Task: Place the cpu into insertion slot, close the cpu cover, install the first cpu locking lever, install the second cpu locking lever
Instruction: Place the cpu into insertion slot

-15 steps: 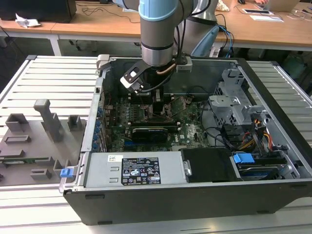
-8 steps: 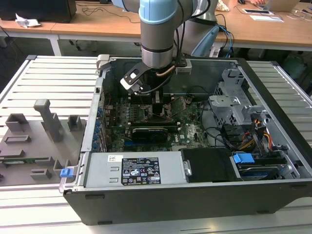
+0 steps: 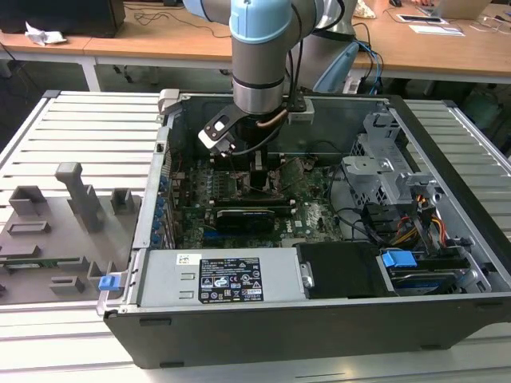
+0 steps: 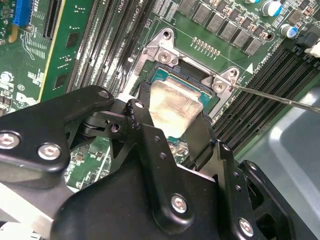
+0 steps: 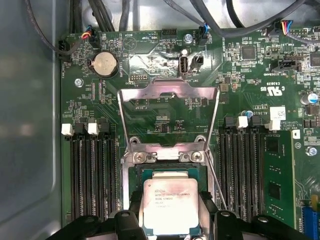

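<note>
Down inside the open sheet-metal computer case (image 3: 447, 159), the arm's gripper (image 3: 262, 171) hangs over the green motherboard (image 5: 165, 60). Both wrist views show its matte black fingers (image 4: 205, 132) pressed against two opposite edges of the cpu (image 5: 167, 202), a flat square chip with a pale, brushed silvery-beige face on a green base. The chip lies level at the insertion slot (image 5: 150, 156), a dark square socket with a silvery, screw-studded rim; I cannot tell whether it is fully seated. The cpu cover (image 5: 170, 92), a thin shiny frame with a wide window, is tipped open over the board. A slim wire locking lever (image 5: 216, 182) runs between the socket and the long ribbed black memory slots (image 5: 240, 170)
</note>
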Available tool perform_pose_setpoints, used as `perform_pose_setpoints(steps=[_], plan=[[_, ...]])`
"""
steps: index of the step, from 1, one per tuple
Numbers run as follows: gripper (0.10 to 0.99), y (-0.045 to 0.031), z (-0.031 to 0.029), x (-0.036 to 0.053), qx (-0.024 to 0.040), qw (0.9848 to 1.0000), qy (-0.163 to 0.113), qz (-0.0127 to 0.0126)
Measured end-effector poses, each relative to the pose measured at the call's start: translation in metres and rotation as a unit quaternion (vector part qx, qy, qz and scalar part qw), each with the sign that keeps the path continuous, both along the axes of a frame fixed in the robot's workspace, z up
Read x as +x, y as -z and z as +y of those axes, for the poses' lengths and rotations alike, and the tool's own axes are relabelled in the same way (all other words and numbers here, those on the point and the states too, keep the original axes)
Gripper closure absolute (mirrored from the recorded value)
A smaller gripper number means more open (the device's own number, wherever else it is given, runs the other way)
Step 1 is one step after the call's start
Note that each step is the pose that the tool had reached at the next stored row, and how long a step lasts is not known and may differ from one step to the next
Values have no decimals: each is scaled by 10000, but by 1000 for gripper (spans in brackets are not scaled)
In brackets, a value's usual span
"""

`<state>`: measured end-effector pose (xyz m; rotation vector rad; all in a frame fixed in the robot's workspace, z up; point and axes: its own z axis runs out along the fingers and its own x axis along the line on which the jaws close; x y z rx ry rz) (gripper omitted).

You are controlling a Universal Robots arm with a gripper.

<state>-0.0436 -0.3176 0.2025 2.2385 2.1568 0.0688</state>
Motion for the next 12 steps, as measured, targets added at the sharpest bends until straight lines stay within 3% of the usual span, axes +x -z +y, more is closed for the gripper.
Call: perform_pose_setpoints(steps=[10, 11, 12], plan=[[549, 12, 1, 0, 1, 10000, 0, 1], [486, 12, 1, 0, 1, 10000, 0, 2], [486, 12, 1, 0, 1, 10000, 0, 1]])
